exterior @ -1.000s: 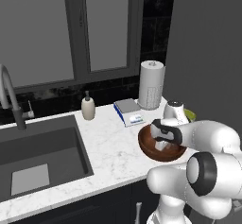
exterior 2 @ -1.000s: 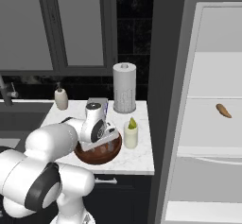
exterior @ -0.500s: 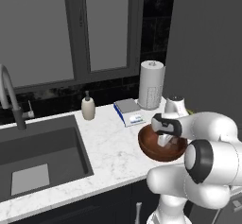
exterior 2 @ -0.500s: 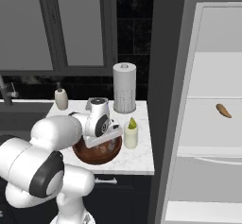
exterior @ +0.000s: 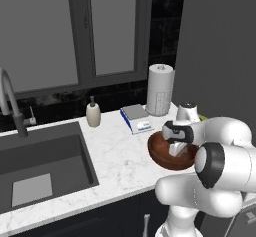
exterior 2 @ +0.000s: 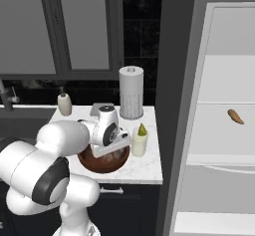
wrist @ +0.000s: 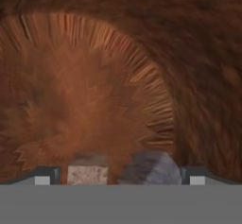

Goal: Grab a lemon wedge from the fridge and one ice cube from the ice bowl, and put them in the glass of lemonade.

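My gripper (wrist: 119, 176) reaches down into the reddish-brown ice bowl (exterior: 159, 152), jaws open. Low in the hand view, two ice cubes lie between the fingertips (wrist: 43, 176): a pale one (wrist: 88, 170) and a greyer one (wrist: 151, 168). Nothing is gripped. From the right base view the hand (exterior 2: 106, 133) hangs over the ice bowl (exterior 2: 102, 163). Just right of the bowl stands the glass of lemonade (exterior 2: 138, 144), and a yellow-green lemon wedge (exterior 2: 142, 129) pokes up from its top. The fridge (exterior 2: 219, 130) stands open on the right.
Behind the bowl are a white paper towel roll (exterior: 159, 89), a flat scale-like block (exterior: 136, 116) and a beige soap bottle (exterior: 93, 114). A sink (exterior: 40, 166) with a tap lies to the left. An orange-brown item (exterior 2: 235, 116) rests on a fridge shelf.
The hand has shifted slightly to the right over the bowl and the elbow has risen a little. The jaws have stayed open.
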Available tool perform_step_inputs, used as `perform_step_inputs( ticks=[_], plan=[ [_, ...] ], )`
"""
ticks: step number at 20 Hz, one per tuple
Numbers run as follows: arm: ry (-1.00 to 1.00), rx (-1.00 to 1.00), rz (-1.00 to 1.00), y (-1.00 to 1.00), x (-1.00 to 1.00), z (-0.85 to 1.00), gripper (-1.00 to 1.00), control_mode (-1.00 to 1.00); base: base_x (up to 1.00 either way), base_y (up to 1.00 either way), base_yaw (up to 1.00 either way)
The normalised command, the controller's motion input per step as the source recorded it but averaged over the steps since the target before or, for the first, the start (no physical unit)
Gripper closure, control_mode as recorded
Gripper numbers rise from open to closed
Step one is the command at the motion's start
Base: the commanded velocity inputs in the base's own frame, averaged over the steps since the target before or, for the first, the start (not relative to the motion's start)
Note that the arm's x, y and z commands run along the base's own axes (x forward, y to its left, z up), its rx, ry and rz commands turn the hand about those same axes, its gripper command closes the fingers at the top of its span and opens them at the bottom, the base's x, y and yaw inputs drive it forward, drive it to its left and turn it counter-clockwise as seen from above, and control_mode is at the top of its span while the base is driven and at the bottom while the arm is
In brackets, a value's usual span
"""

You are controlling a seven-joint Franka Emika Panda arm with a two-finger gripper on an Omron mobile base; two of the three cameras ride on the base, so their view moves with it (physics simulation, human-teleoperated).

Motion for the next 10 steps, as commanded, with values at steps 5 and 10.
perform_step_inputs(
  ticks=[5,10],
  plan=[
    [-0.03,0.00,0.00,0.00,-0.25,-0.14,-1.00,-1.00,0.00,0.00,0.00],
    [-0.06,0.00,0.00,0.10,-0.27,-0.27,-1.00,-1.00,0.00,0.00,0.00]
  ],
)
